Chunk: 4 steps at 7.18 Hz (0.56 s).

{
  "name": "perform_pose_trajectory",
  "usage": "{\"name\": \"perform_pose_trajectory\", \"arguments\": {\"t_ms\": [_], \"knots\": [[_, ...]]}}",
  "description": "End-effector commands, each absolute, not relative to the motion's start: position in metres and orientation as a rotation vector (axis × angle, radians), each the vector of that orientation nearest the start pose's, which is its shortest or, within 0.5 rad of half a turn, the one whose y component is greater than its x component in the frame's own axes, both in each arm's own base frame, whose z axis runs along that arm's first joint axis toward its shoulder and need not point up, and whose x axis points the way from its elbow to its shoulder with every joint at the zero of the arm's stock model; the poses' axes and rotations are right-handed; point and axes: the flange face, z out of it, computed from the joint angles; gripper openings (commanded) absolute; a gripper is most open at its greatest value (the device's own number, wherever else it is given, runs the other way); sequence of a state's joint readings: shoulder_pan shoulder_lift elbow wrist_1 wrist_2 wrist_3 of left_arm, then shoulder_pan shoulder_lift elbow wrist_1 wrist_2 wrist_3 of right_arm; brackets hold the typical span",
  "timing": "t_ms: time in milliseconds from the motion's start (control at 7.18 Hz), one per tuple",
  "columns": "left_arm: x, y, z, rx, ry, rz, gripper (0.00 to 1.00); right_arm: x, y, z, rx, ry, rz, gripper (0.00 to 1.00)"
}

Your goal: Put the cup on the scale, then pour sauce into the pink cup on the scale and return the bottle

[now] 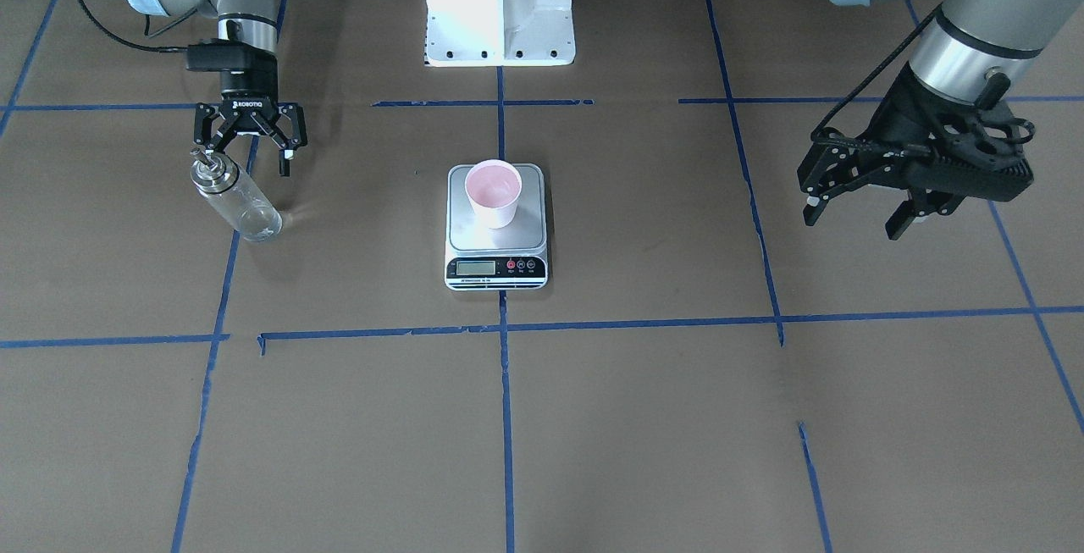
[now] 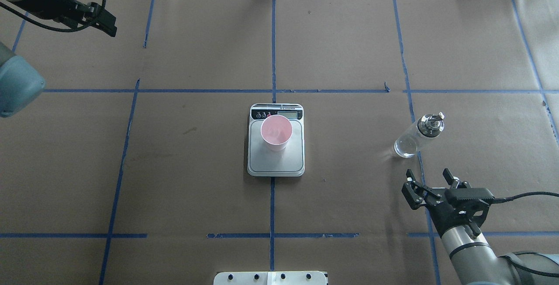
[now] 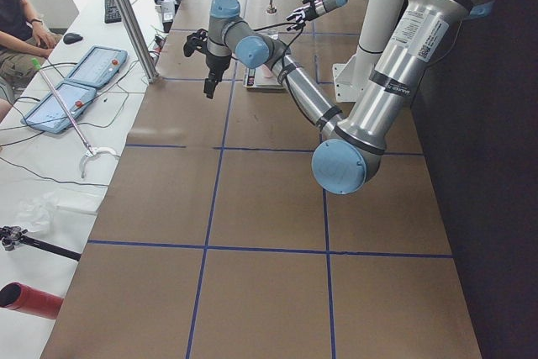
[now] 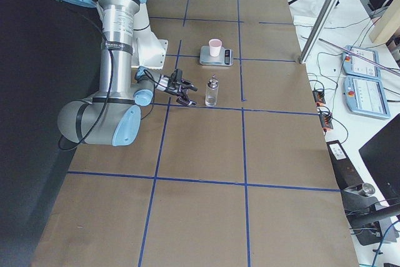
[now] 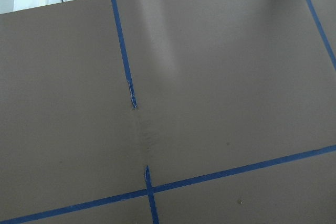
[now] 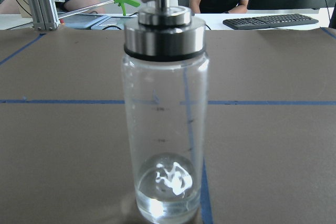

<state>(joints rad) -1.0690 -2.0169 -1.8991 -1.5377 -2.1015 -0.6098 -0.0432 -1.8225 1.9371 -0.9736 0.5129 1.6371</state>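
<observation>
The right gripper, in the front-facing view, hangs with its jaws spread wide and empty. It is just on the robot's side of the clear glass cylindrical bottle with a silver cap and thin spout. That bottle stands well apart from the flat steel-grey and white kitchen scale, off toward the robot's right. The small white paper cup with a pink inside sits upright on the scale's platform. The left gripper, likewise spread and holding nothing, hovers well off the scale's other side.

From overhead, the bottle lies directly ahead of the right gripper's opening, near but not touching. The right arm is plainly the nearer one.

The right-end view shows the bottle upright, its long axis vertical, level with the horizontal fingers.

The right wrist camera has the bottle centred and close, so a straight advance would probably bring the fingers around its glass wall. The left wrist camera shows only brown paper and blue tape.
</observation>
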Motion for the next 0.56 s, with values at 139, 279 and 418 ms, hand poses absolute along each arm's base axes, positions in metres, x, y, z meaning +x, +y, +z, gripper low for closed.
{"name": "perform_pose_trajectory", "arguments": {"t_ms": [139, 279, 418], "knots": [[0.214, -0.564, 0.326, 0.323, 0.74, 0.228, 0.9, -0.305, -0.194, 0.552, 0.871, -0.778, 0.375, 1.0], [0.212, -0.57, 0.339, 0.311, 0.723, 0.244, 0.9, -0.295, -0.194, 0.559, 0.857, -0.772, 0.362, 1.0], [0.214, -0.577, 0.372, 0.278, 0.699, 0.269, 0.9, -0.296, -0.194, 0.562, 0.855, -0.746, 0.3, 1.0]]}}
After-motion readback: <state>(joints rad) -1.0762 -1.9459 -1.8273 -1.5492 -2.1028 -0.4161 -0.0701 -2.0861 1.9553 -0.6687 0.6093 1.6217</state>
